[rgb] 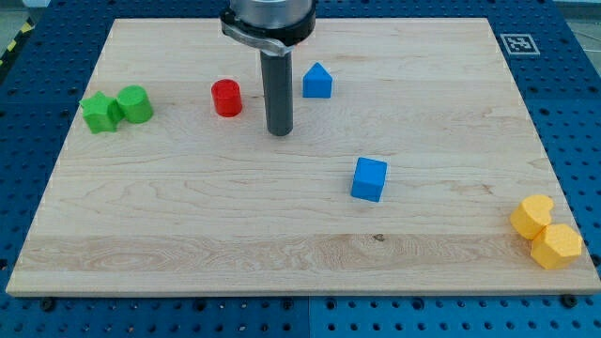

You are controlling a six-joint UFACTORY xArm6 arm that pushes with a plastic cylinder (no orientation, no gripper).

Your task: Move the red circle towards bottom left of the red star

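Note:
The red circle (226, 98) is a short red cylinder standing on the wooden board (188, 225) at the upper left of centre. My tip (280, 131) is the lower end of the dark rod, down on the board just right of the red circle and slightly below it, with a small gap between them. No red star shows in the view.
A blue house-shaped block (317, 81) sits right of the rod. A blue cube (369, 179) lies near the centre. A green star (100, 113) and green cylinder (136, 104) touch at the left edge. Two yellow blocks (532, 217) (556, 246) sit at the bottom right.

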